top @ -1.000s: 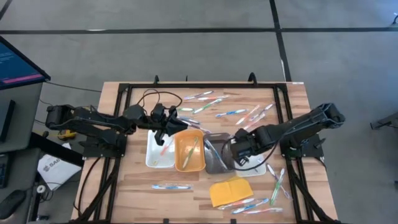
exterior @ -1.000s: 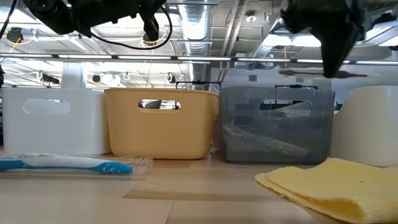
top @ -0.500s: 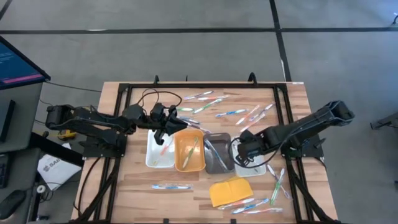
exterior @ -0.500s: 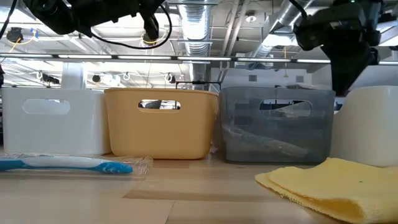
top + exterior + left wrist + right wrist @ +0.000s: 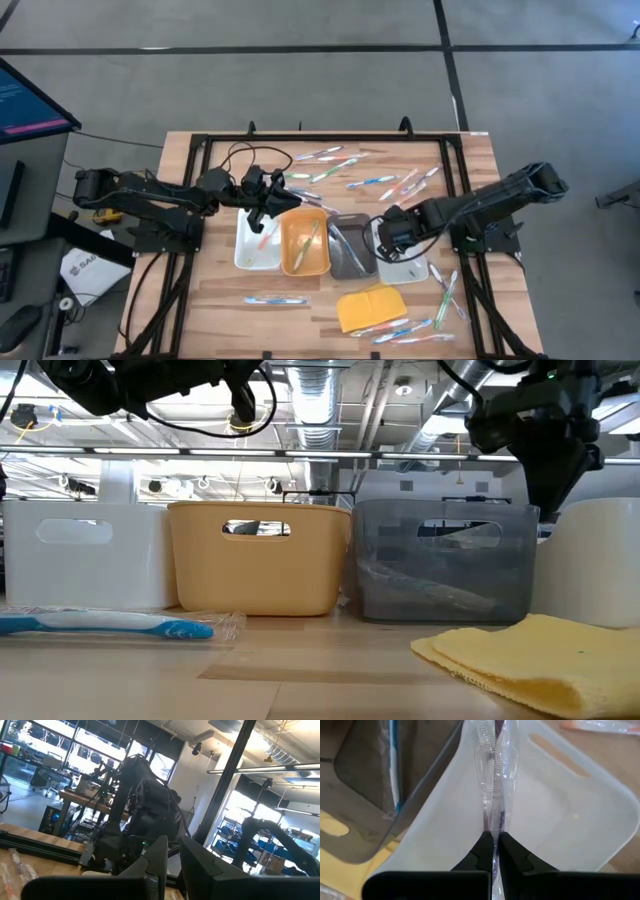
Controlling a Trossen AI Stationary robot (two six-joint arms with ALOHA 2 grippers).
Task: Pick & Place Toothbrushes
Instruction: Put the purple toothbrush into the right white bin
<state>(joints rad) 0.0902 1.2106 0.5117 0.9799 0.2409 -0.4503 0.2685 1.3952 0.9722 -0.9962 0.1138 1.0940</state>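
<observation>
Lowered slightly, the right gripper (image 5: 493,851), clenched on a clear-wrapped toothbrush (image 5: 492,780), hangs over the white rectangular plastic tray (image 5: 580,820), so releasing it there looks next, while the left gripper (image 5: 262,210) waits, nearly closed and seemingly empty, above the other white tray (image 5: 246,252).

Both arms reach toward the table's middle, the left gripper (image 5: 268,207) nearly closed, the right gripper (image 5: 493,851) clamped, angled downward.

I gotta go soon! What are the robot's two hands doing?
Left gripper: nearly closed, nothing seen held.
Right gripper: closed on a wrapped toothbrush.
</observation>
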